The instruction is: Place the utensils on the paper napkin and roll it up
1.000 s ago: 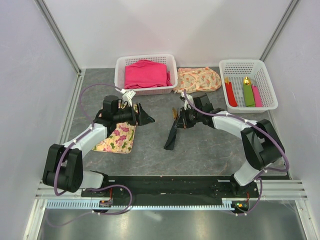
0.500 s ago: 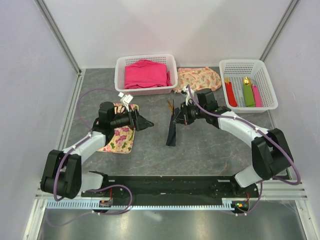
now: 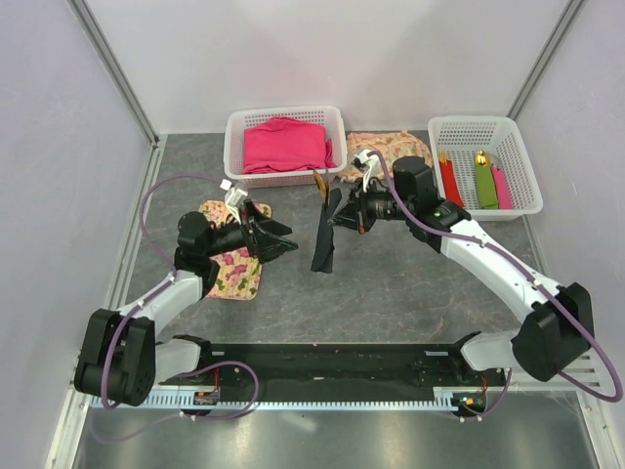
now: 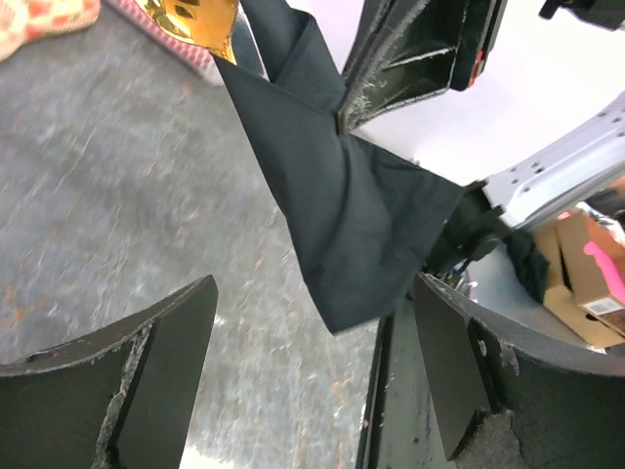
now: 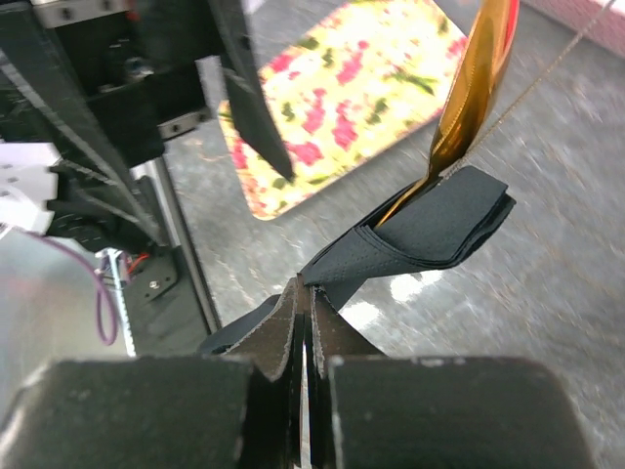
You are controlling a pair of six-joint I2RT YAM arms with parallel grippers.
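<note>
My right gripper point(image 3: 338, 219) is shut on a corner of the black paper napkin point(image 3: 322, 244), which hangs rolled and folded above the table. A gold-headed utensil point(image 3: 319, 182) sticks out of its upper end. The right wrist view shows the pinch point(image 5: 311, 293), the napkin fold point(image 5: 430, 230) and the gold utensil point(image 5: 474, 78) inside it. My left gripper point(image 3: 283, 240) is open just left of the hanging napkin, holding nothing. In the left wrist view the napkin point(image 4: 352, 205) hangs beyond the open left gripper point(image 4: 312, 381), with the gold tip point(image 4: 190, 20) at the top.
A floral mat point(image 3: 230, 271) lies under the left arm. At the back are a white basket with pink cloth point(image 3: 285, 145), a floral cloth point(image 3: 386, 154), and a white basket point(image 3: 483, 125) holding red, green and pink rolls.
The right arm has lifted the napkin and utensil up and toward the back left. The left arm has risen a little, its gripper still open.
</note>
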